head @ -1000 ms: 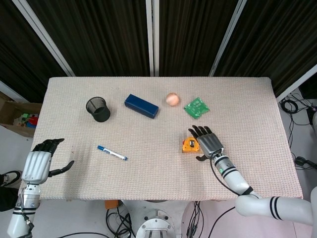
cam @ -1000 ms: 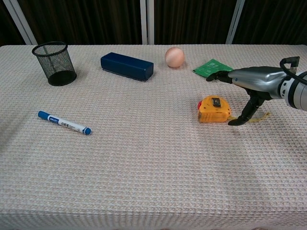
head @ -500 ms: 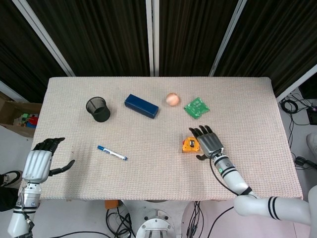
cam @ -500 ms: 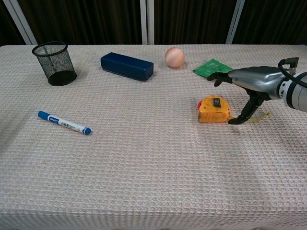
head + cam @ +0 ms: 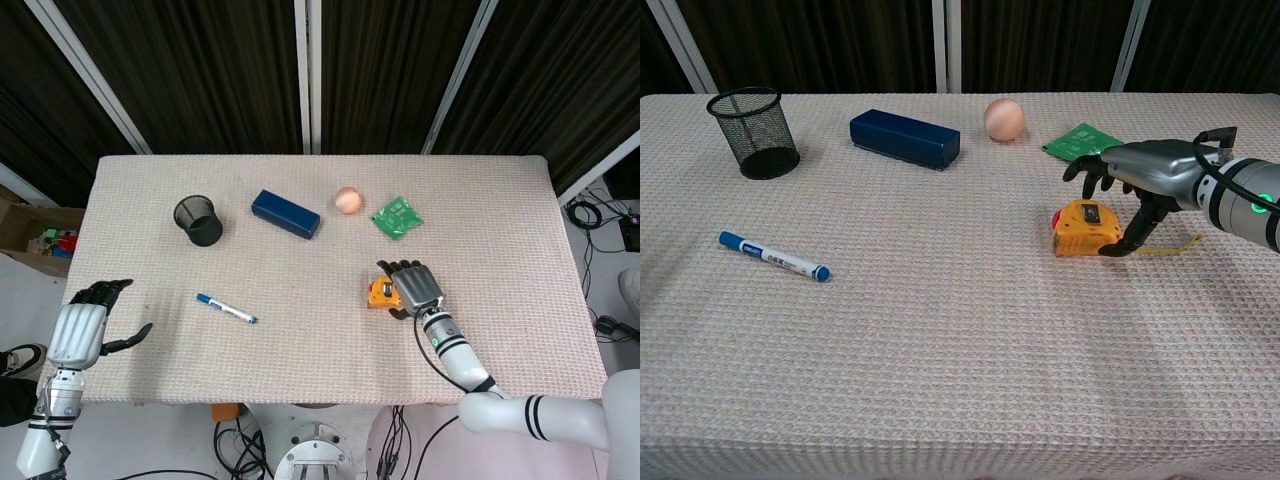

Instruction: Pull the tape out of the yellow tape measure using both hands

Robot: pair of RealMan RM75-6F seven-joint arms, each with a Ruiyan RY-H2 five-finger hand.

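Observation:
The yellow tape measure (image 5: 380,291) (image 5: 1083,230) lies flat on the cloth, right of centre, with a red button on its left side. My right hand (image 5: 415,287) (image 5: 1140,170) arches over its right half. The fingers (image 5: 1087,172) hang just above the case, spread and curled down, and the thumb tip touches the case's near right corner. A short yellow strap (image 5: 1175,245) trails to the right under the hand. My left hand (image 5: 78,330) hovers off the table's front left corner, fingers apart and holding nothing; only the head view shows it.
A blue marker (image 5: 774,256) lies at the front left. A black mesh cup (image 5: 753,131), a dark blue box (image 5: 904,138), a peach ball (image 5: 1004,118) and a green packet (image 5: 1076,141) stand along the back. The table (image 5: 520,300) ends right of the hand.
My right hand has slid left over the tape measure and its fingers have curled downward; the thumb has moved in against the case. The left hand has stayed still.

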